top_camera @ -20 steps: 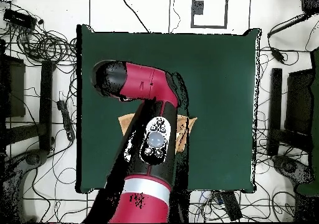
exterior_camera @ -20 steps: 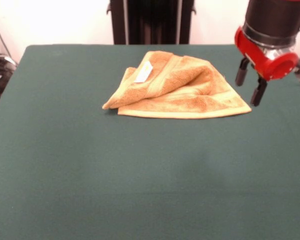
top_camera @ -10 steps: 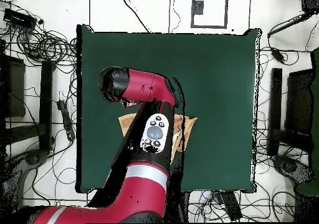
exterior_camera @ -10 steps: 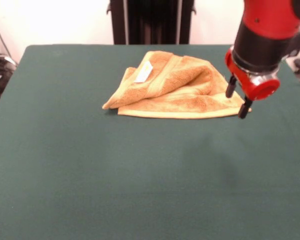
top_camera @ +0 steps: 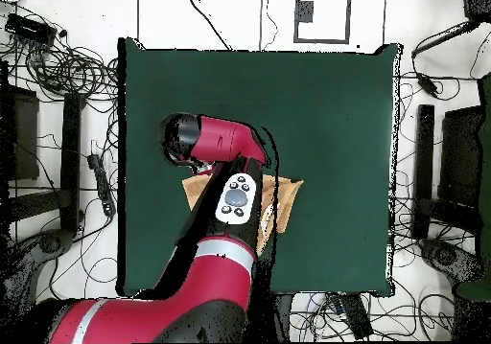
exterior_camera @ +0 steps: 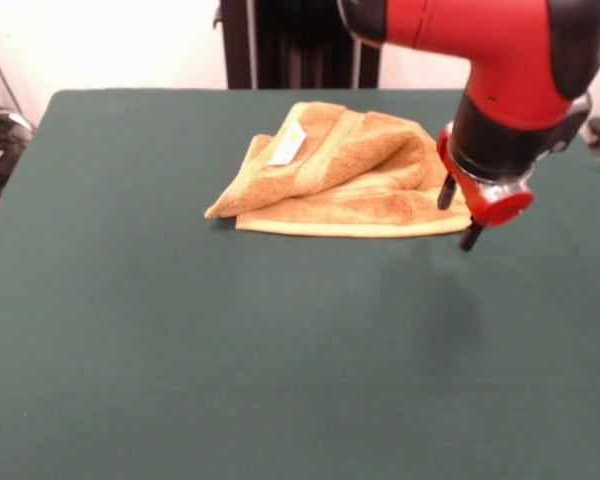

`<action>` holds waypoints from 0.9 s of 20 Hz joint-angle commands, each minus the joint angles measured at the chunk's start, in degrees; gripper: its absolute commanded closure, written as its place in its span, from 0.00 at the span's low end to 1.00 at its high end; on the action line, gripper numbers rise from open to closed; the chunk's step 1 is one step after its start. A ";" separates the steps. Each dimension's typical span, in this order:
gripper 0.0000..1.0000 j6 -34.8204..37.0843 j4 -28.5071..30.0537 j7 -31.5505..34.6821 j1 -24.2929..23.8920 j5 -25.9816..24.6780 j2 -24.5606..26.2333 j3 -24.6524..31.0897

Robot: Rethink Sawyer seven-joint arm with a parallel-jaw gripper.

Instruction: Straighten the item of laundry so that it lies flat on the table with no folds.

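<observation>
The golden-orange towel (exterior_camera: pixel 345 175) lies folded over itself on the far half of the dark green table (exterior_camera: pixel 230 350). Its small white label (exterior_camera: pixel 288 145) faces up near the left fold. In the overhead view only small parts of the towel (top_camera: pixel 285 198) show beside the arm. My gripper (exterior_camera: pixel 457 213) hangs open and empty at the towel's front right corner, one fingertip over the towel's edge and the other just off it, close to the cloth. In the overhead view the arm hides the gripper.
My red arm (top_camera: pixel 221 235) reaches out from the base over the towel. Cables and stands (top_camera: pixel 58 62) lie on the floor round the table. The black pedestal (exterior_camera: pixel 300 40) stands behind the far edge.
My gripper has moved left and down from beside the towel's right corner to right at that corner. The arm has swung further over the table. The towel has not moved.
</observation>
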 commanded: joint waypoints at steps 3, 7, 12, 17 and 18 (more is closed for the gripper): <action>0.00 4.98 5.26 19.18 4.49 7.75 0.75 4.74; 0.00 4.02 6.39 22.69 6.33 11.38 1.62 4.50; 0.00 3.90 8.61 21.33 7.44 14.41 1.90 4.93; 0.00 8.56 13.18 13.92 7.02 12.00 -1.51 3.19; 0.00 10.02 12.92 13.10 6.85 11.01 -1.89 2.47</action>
